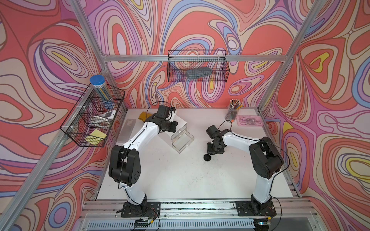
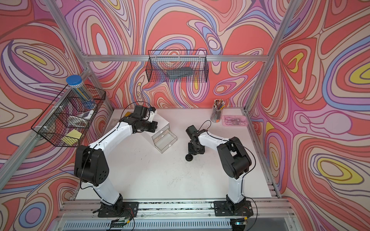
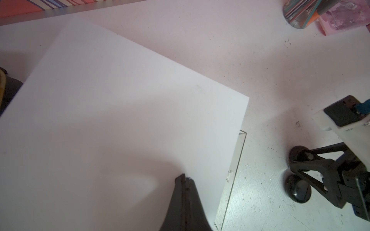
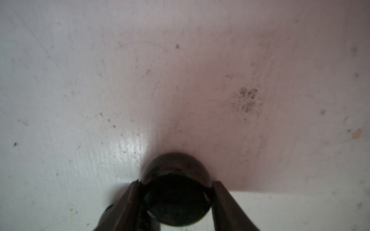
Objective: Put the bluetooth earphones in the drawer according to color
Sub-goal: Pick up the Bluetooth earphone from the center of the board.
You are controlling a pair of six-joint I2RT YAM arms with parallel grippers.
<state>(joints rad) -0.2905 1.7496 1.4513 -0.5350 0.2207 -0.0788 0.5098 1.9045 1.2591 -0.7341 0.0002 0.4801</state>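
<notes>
With our right gripper (image 4: pixel 176 182) narrowed onto the black earphone case (image 4: pixel 176 192), bottom centre of its wrist view, and our left gripper (image 3: pixel 185 178) closed empty over the white cabinet (image 3: pixel 120 100), we should squeeze squarely across the case's slick middle before lifting.

Glossy black earphone case (image 4: pixel 176 172); white cabinet (image 3: pixel 120 100), clear drawers (image 1: pixel 183 140); pink tray (image 1: pixel 249 125); swirl-patterned walls (image 1: pixel 200 30)

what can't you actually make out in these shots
- Contents of the closed drawers: too small in both top views; the top of the cabinet blocks them in the left wrist view.
- Whether the right gripper already pinches the black earphone case: hard to judge in the right wrist view, covered by the arm in both top views.
- Contents of the pink tray: too small, blurred.
</notes>
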